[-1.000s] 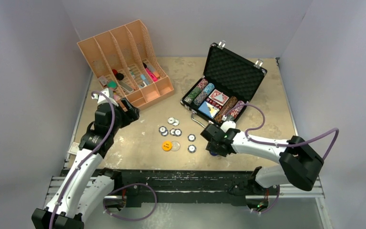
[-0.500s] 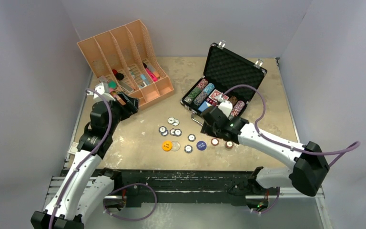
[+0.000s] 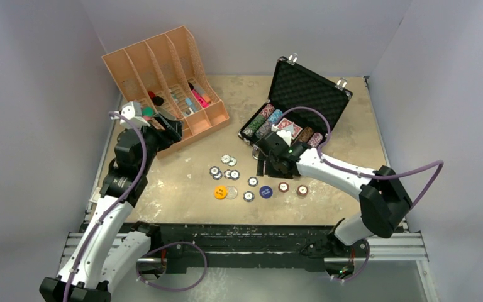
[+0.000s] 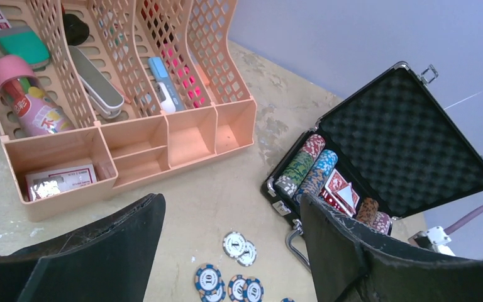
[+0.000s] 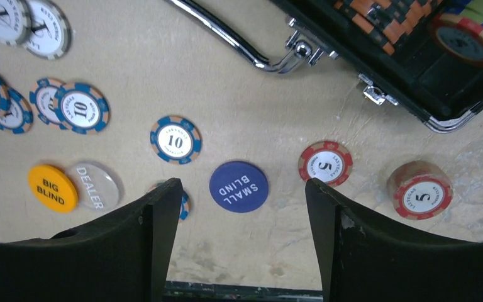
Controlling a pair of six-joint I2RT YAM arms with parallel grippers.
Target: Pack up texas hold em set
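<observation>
Set's black briefcase (image 3: 308, 94) sits open at rear-right of table (image 3: 176, 182). Lid is propped up showing egg-crate foam, w/ silver latches on lid edge and silver handle (image 5: 239, 44) facing the arms. In the base: rows of striped chips (image 3: 263, 123) on edge, red-patterned card deck (image 3: 288, 129) in the middle, more chip rows beyond it.

Rest of set lies loose in front of the case: blue/white & grey/white chips (image 3: 226, 168), yellow BIG BLIND button (image 5: 52, 187) touching clear DEALER button (image 5: 95, 185), blue SMALL BLIND button (image 5: 239, 186), one red 5 chip (image 5: 325, 163), and a short stack of red 5 chips (image 5: 420, 190).

Vs 1 s ago: R gripper (image 3: 269, 165) was low over the spot where blue button & red chips now lie exposed. It has since moved back toward the handle; jaws spread, nothing btwn them. L gripper (image 4: 233, 201) has shifted nearer the orange organiser (image 3: 163, 69); fingers wide apart, empty.

Organiser is at rear-left. Slots hold a pink tube (image 4: 22, 94), green-topped item (image 4: 22, 43), grey stapler-like tool (image 4: 94, 82) and blue/white pen-like piece (image 4: 163, 85). One front bin holds a small card box (image 4: 60, 181).
</observation>
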